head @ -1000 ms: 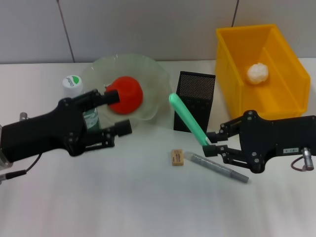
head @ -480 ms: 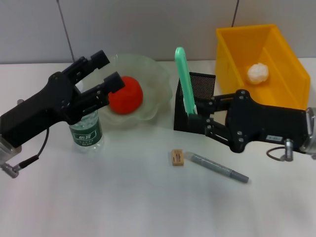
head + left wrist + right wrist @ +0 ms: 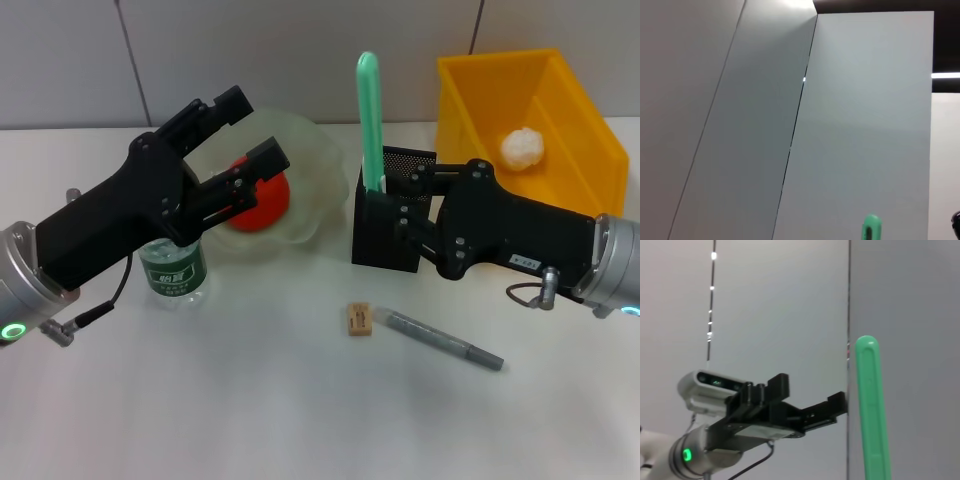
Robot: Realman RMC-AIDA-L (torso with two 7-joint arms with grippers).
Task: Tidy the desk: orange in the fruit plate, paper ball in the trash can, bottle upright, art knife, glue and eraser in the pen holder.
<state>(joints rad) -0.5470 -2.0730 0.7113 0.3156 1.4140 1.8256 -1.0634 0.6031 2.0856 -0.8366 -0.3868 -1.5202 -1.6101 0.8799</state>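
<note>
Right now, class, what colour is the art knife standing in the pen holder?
Mint green; the art knife shows best in the head view.

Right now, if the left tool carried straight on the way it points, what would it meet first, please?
The left tool, open, points up and away over the fruit plate toward the back wall. It seems raised above the orange, so probably the wall first; depth is unclear.

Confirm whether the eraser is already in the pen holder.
No, the eraser lies on the desk in front of the pen holder, beside the grey glue stick.

The green art knife [image 3: 369, 120] is stood upright in the black pen holder [image 3: 392, 222]. The right gripper [image 3: 400, 222] is pressed against the holder. The left gripper [image 3: 245, 135] is held spread above the bottle [image 3: 174, 270].
</note>
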